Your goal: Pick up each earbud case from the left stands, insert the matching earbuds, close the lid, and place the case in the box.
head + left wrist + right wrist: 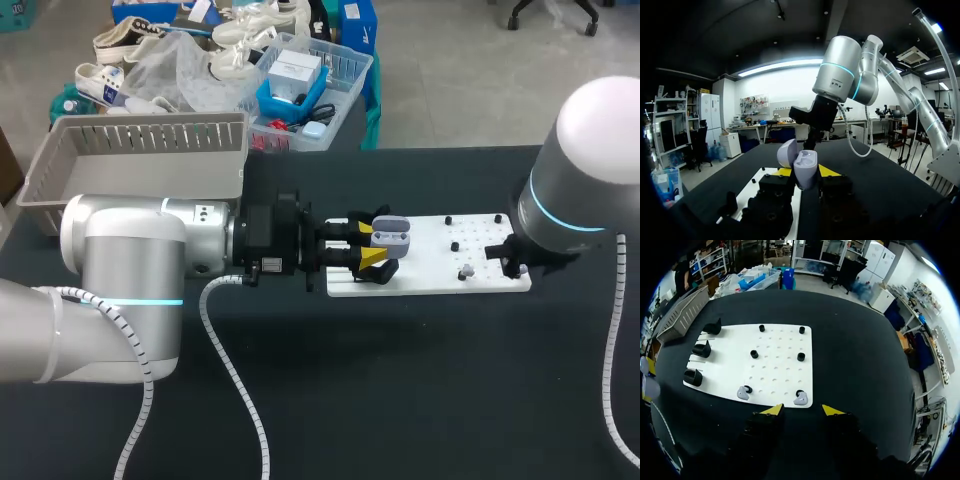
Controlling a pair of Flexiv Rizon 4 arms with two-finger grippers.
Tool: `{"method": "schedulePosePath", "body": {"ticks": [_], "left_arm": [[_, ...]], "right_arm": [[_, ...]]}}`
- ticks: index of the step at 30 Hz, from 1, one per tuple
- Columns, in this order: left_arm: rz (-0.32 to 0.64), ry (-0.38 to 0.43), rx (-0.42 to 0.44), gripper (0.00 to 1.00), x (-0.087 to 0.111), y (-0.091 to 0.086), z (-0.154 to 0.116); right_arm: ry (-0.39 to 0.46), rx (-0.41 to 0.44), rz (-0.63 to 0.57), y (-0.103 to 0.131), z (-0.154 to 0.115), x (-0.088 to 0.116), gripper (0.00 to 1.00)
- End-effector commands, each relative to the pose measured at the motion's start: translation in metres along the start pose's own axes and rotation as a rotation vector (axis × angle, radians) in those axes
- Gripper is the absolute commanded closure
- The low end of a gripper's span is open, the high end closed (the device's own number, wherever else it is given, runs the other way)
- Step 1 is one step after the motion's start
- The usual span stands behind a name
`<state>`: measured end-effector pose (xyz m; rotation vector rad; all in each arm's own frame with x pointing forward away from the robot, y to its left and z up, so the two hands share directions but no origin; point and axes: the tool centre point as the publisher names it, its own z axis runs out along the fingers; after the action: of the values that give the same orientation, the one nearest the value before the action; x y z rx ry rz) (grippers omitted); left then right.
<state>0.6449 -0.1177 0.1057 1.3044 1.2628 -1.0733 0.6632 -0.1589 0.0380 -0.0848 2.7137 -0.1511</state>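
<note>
While the left gripper (pixel 372 246) clamps the open case (pixel 392 237) at frame centre, above the board's (pixel 440 270) left end, the right gripper (pixel 802 411) hangs spread and bare over the board's right edge, 1 earbud (pixel 801 400) just ahead, another earbud (pixel 743 393) beside it, pegs (pixel 754 354) dotted around. 3 stands (pixel 702 348) line the far end; the box (pixel 140 150) sits upper left.

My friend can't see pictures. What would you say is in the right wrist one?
The right gripper, open, hangs over the black table just short of a white board. A grey earbud and a second earbud sit at the board's near edge; three empty black stands line the side toward the grey basket.
</note>
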Motion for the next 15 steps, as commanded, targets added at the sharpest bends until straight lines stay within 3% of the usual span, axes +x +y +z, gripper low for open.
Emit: {"method": "schedulePosePath", "body": {"ticks": [1, 15], "left_arm": [[0.001, -0.002, -0.003, 1.0, 0.001, 0.0, 0.0], [0.001, -0.002, -0.003, 1.0, 0.001, 0.0, 0.0]], "right_arm": [[0.008, 0.012, -0.005, 0.004, 0.005, -0.004, 0.58], [0.037, 0.043, -0.008, -0.004, 0.016, -0.008, 0.61]]}}
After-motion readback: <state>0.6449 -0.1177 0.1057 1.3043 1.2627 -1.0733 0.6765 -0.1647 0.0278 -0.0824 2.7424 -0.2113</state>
